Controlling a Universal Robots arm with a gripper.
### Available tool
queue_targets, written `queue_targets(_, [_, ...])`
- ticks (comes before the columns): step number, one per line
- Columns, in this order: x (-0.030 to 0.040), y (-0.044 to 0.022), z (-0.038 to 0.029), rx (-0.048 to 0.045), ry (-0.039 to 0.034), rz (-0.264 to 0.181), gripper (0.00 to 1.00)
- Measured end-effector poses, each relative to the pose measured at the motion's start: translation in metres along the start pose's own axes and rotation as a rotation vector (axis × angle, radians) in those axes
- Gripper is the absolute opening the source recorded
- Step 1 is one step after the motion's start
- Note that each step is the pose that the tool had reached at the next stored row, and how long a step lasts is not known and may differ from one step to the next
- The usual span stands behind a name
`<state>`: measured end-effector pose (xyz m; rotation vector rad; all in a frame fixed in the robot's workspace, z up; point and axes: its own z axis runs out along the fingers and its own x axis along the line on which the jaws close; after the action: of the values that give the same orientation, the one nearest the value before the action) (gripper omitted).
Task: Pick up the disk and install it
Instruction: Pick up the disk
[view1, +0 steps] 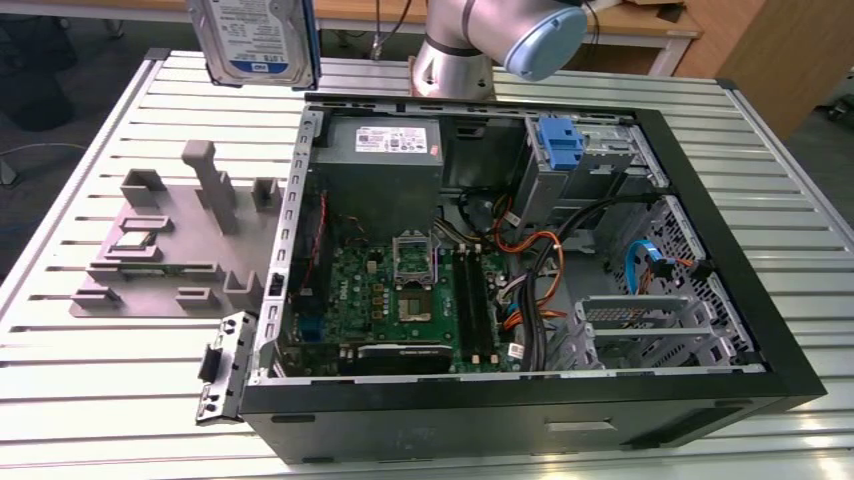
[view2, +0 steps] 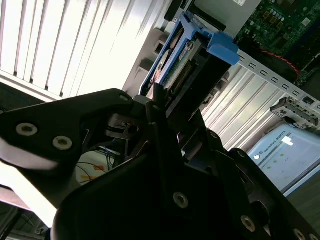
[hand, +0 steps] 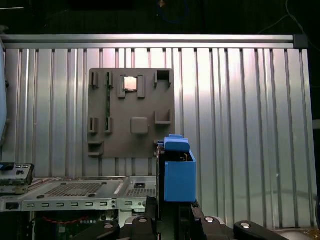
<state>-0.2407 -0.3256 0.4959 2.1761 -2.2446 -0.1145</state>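
- Exterior view first: you have the disk (view1: 254, 40) up in the air, clear of the bench (view1: 120, 400). It hangs by the far corner of the case (view1: 534, 410) on the exterior view's left, and the picture's edge cuts off its top.
- Its long axis stands close to upright there, a little tilted, with the label face turned toward that camera.
- In the second wrist view, your fingers (view2: 156, 100) are clamped on the disk, and its blue-framed end sticks out beyond them, away from the wrist.
- In the first wrist view, you look at the disk edge-on. It points straight out from the fingers, with the grey fixture (hand: 131, 112) lying flat on the bench behind it.
- The relation that matters: the disk is not over the case's opening. It hangs at the far-left corner.
- The bays lie toward the exterior view's right. A blue bracket (view1: 561, 140) sits in the far one and a grey cage (view1: 627, 325) is nearer the front.
- Both are well apart from the disk, with the power supply (view1: 380, 140) between the disk and the bracket.
- By my reading, the pick-up is done and the install has not yet been made.
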Motion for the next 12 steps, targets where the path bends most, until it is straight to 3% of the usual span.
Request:
queue_targets(7, [-0.0003, -0.0088, -0.0006, 0.0, 0.0001, 0.0, 0.35])
queue_targets(12, [-0.0003, -0.0096, -0.0006, 0.0001, 0.0, 0.0, 0.35])
